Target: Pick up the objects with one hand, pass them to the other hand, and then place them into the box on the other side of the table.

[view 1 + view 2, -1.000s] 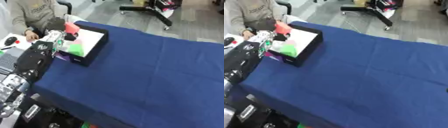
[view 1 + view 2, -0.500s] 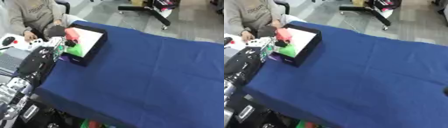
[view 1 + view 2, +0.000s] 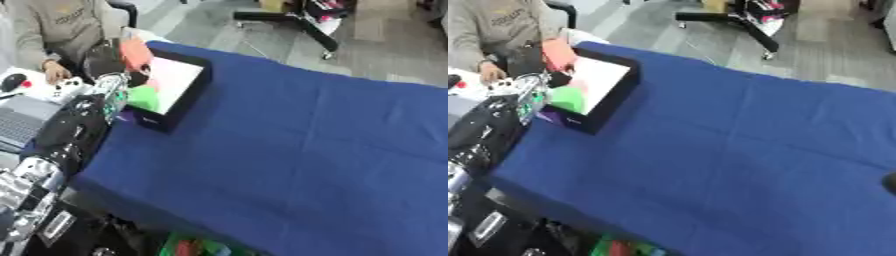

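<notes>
Since the earlier pictures the left hand [image 3: 112,64] has barely moved, only sinking a little at the box's far left corner — part of the apparent shift is also the head tilting. By the left eye view, the hand sits at the box's far corner with the pink object right against it, on the side toward the box; the object's long axis runs roughly up the picture, leaning a little, and it hangs over the box's rim rather than lying inside. I cannot tell how far the fingers are curled, nor whether they have hold of the object. A green object [image 3: 143,99] lies in the box's near part on its white floor. By the right eye view, the same corner shows the pink object at the rim with the dark hand behind it; a dark shape at the lower right edge may be the right hand, too little to judge. Blue cloth [image 3: 737,150] covers the table — bare and flat, with ample room beside the box.
</notes>
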